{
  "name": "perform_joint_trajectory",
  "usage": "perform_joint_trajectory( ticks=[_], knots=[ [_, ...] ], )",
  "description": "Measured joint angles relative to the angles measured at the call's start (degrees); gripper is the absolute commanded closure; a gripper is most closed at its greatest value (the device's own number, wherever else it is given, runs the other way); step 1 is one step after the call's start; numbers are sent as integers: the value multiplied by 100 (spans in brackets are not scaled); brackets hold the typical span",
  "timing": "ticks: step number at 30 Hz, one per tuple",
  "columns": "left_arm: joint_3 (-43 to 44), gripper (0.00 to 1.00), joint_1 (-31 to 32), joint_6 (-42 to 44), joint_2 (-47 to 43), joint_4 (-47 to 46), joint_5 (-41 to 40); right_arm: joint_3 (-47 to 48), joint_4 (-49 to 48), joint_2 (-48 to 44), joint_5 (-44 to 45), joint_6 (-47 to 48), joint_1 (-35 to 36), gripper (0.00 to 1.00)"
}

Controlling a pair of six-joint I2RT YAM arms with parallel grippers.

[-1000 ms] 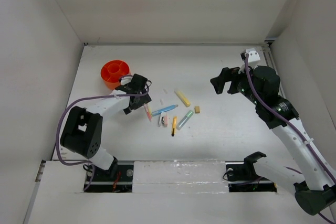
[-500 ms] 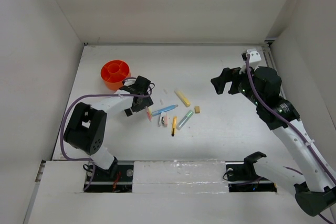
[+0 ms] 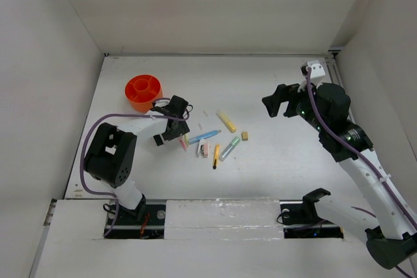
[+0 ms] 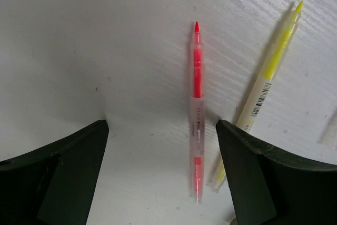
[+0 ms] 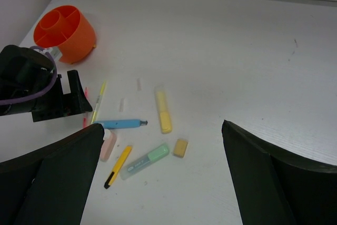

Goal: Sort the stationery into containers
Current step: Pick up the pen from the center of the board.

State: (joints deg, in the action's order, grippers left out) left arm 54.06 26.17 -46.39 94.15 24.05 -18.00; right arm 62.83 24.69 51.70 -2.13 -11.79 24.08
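Left tool (image 4: 162, 140) straddling pink pen (image 4: 196, 104) (jaws wide), open table (image 4: 95, 35) leftward

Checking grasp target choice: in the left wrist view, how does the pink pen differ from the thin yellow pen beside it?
Colour: the pink pen shows a red-pink core in a clear barrel; the yellow pen is yellow with a barcode label.
Pose: the pink pen lies straight inside the open left gripper; the yellow pen slants off to the side, its near end partly hidden by one finger.
Shared: both are thin and lie flat.
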Motion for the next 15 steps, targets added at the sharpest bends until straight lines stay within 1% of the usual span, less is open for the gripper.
perform_joint_trajectory(
  ticks=[3,4,6,7,8,10,11,15],
  knots=[
    [4,21,0,2,15,2,-42,0,-7,0,0,0,0,0],
    [4,24,0,0,17,4,-48,0,-15,0,2,0,0,0],
    [7,26,0,-4,17,7,-48,0,-33,0,0,0,0,0],
    [7,28,0,-4,17,9,-50,0,-37,0,0,0,0,0],
    [7,32,0,-17,17,9,-55,0,-44,0,2,0,0,0],
    [7,36,0,-44,17,7,-52,0,-74,0,0,0,0,0],
    [7,39,2,-57,17,7,-55,0,-83,0,0,0,0,0],
    [-13,68,2,-107,17,7,-103,0,-98,-24,-2,0,0,0]
  ],
)
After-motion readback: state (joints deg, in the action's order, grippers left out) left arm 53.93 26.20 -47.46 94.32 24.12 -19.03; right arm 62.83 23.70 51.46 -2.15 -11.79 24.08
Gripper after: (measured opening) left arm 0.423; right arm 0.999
